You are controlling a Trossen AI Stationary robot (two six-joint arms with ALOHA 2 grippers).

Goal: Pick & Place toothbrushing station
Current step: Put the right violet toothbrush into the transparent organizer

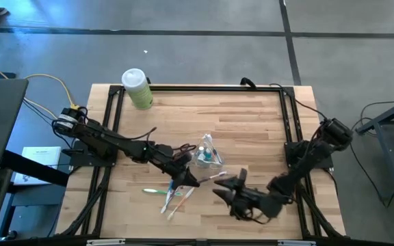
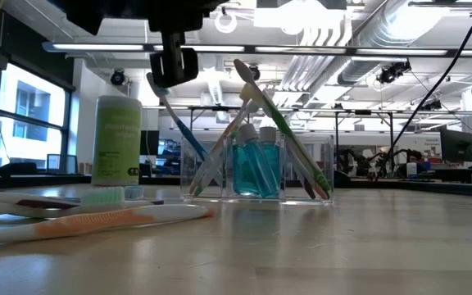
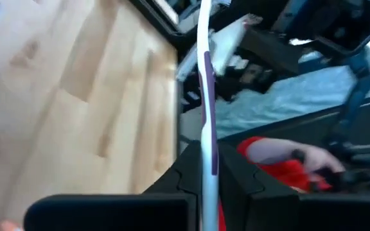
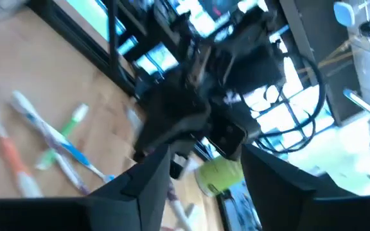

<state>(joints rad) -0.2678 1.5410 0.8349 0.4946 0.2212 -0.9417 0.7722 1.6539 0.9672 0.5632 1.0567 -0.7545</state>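
Your left gripper [image 1: 187, 179] pinches a toothbrush [image 3: 205, 122] beside the cup [image 1: 206, 154]; right gripper [image 1: 226, 190] spread, empty, near the front edge.

Grey concrete floor [image 1: 197, 17], dark seams crossing. Pale wood-plank counter [image 1: 252, 130]. Tall windows [image 2: 19, 115] at one side. Overhead white ducts [image 2: 359, 33], pipes, strip lights. Distant desks, monitor [image 2: 456, 146].

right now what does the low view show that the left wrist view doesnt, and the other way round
Only the low view shows the clear cup holding teal tubes and leaning toothbrushes, the green bottle, and an orange-handled brush lying on the table.

Only the left wrist view shows the left gripper with its jaws shut on a white and purple toothbrush, with something red beyond.

Both show the wooden table.
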